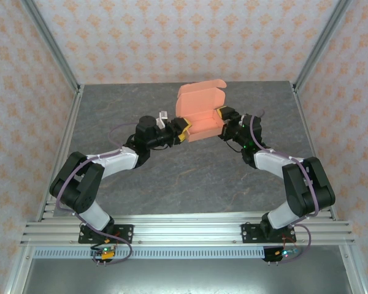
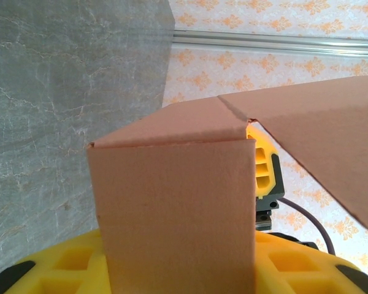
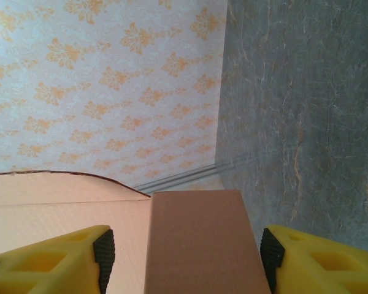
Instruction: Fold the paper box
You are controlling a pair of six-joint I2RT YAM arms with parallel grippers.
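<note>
Box position: the salmon-orange thin-card paper box (image 1: 200, 122) is held in the air above the grey marbled table (image 1: 172, 177), towards the far side. Its tray is formed and its scalloped lid (image 1: 199, 93) stands up at the back.
Long axis: it runs straight across the overhead view, left to right, so one short end faces each arm.
Key relation: the box lies directly between the two pincers, the left gripper (image 1: 183, 130) at its left end and the right gripper (image 1: 222, 118) at its right end. Neither arm is clearly the nearer.
Left pincer: narrow. In its wrist view an end panel (image 2: 178, 208) of the box covers the gap between the yellow fingers (image 2: 61, 269). I cannot tell whether they are pinching it or merely flanking it.
Right pincer: wide. Its yellow fingers (image 3: 55, 263) straddle the end panel (image 3: 199, 245), with a strip of paler card showing between the panel and one pad, so nothing is clamped.
Arm pose: both arms reach forward and bend inward at the elbow. The wrists are rolled on their sides, so the table runs up one side of each wrist view.
Next call: I judge the coming move turns on squeezing the ends evenly along that axis, otherwise the light box will likely shift sideways.
</note>
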